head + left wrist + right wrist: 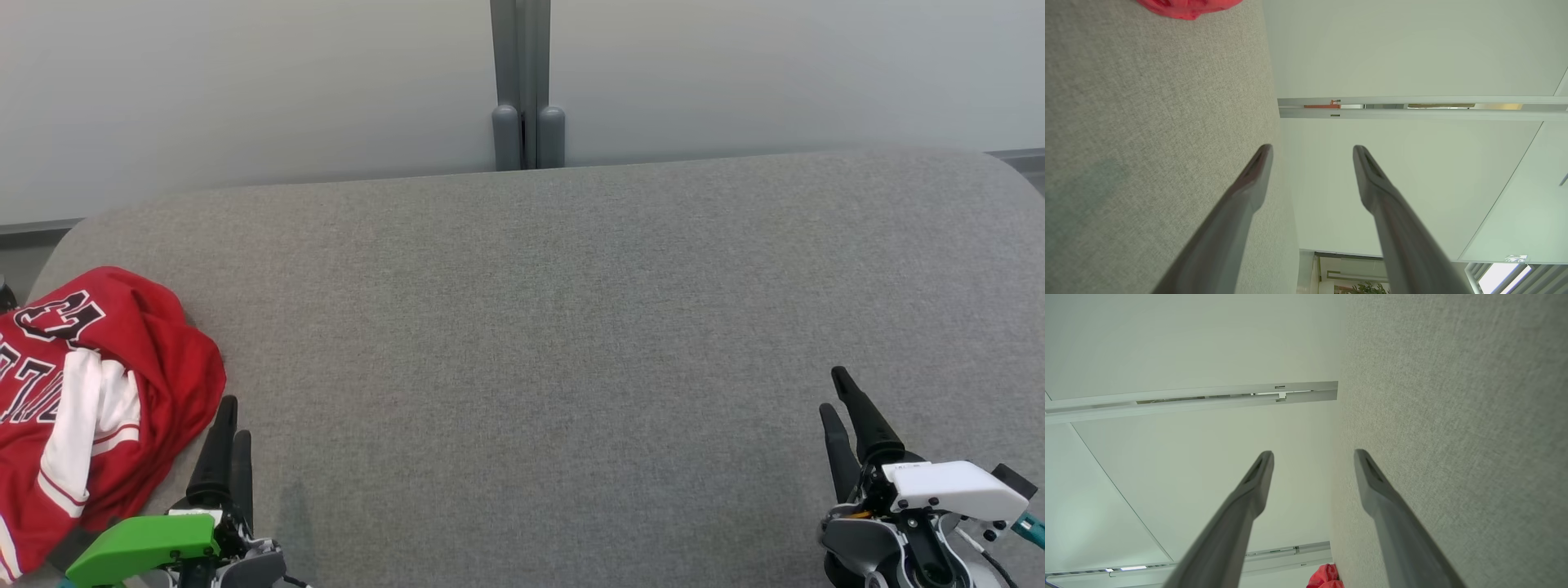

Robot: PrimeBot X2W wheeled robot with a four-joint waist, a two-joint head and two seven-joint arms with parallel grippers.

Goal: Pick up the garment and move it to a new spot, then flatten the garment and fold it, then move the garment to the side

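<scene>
Lying crumpled beside the wide-spread left fingers (216, 457), the garment (122, 367) is far from the wide-spread right fingers (865, 425).

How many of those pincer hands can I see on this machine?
2. The left gripper sits lower left, beside the red garment; the right gripper lower right, over the grey surface. Both are open.

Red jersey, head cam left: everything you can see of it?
The red jersey lies crumpled in a heap at the left end of the grey fabric surface, running off the head view's left edge. Thin, soft-looking cloth with white panels, red-striped trim and black, white-edged lettering, partly folded under. Nothing grips it; the open left claw stands just beside its right edge, apart.
</scene>
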